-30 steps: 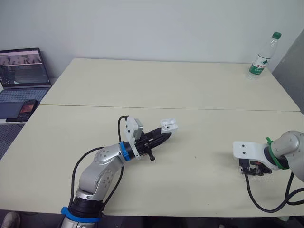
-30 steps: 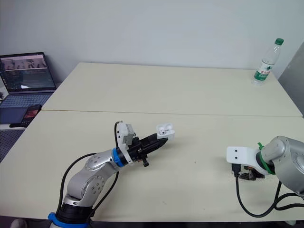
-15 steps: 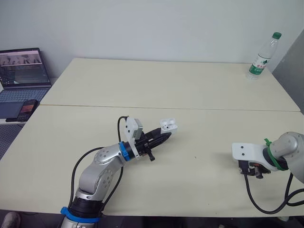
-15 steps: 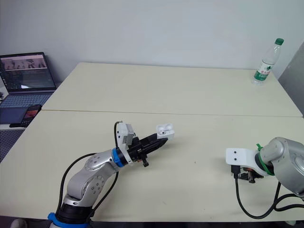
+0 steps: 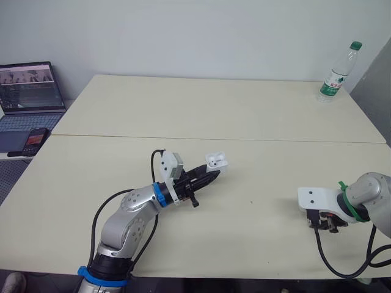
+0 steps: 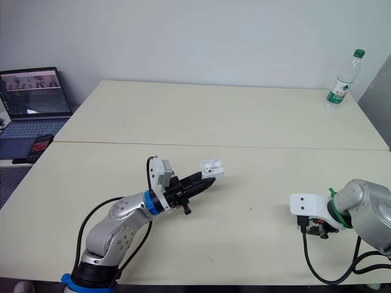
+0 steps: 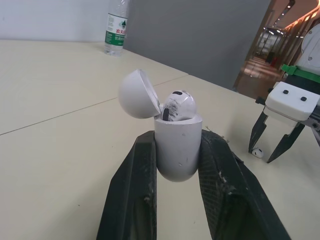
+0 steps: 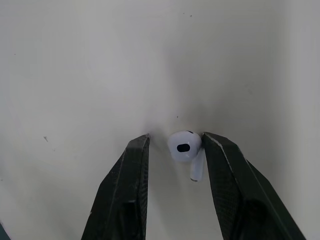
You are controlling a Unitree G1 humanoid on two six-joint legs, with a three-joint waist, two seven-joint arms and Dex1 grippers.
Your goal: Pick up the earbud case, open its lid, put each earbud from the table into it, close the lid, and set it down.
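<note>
Right jaws had edged lower, open astride the loose earbud (image 8: 184,146) on the table (image 8: 75,60); left jaws clamped the open case (image 7: 177,150), one bud (image 7: 178,105) seated, so I still owed loading and closing.

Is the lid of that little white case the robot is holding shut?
No, the lid of the earbud case is swung back, and one earbud sits in the opening.

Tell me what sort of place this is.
Probably an office or lab meeting room: two large pale tables pushed together, an open laptop off to one side, a plastic water bottle and a plain wall.
</note>
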